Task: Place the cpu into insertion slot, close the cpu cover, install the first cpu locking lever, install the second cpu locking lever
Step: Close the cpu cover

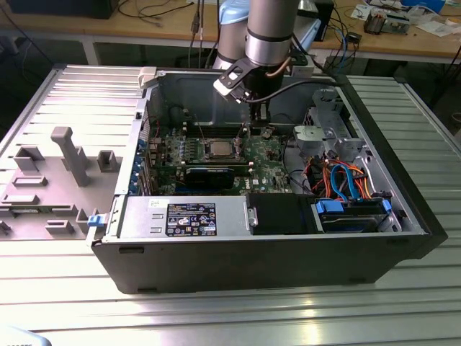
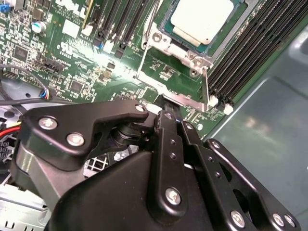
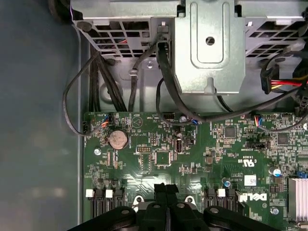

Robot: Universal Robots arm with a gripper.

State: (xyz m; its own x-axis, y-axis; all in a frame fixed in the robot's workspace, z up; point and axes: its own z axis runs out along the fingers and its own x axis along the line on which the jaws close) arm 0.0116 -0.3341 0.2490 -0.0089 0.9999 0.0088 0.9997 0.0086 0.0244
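Note:
The cpu (image 2: 204,19) lies flat in the insertion slot (image 2: 192,60), its silver-grey top showing; in the exterior view the cpu (image 1: 216,149) sits mid-board inside the open case. The cpu cover (image 2: 166,34) frames it and looks lowered over it. A thin metal lever rod (image 2: 206,89) runs along the socket's edge. My gripper (image 2: 166,115) hangs just above the board beside the socket's edge, its black fingers (image 3: 161,188) pressed together with nothing seen between them. In the exterior view the gripper (image 1: 255,124) is a little to the right of the cpu.
Long black memory slots (image 2: 250,43) flank the socket on both sides. A metal drive cage (image 3: 209,43) and black cables (image 3: 163,82) stand beyond the board's edge. A graphics card (image 1: 209,175) and power supply (image 1: 191,216) lie nearer the case front. A grey fixture plate (image 1: 57,173) is on the exterior view's left.

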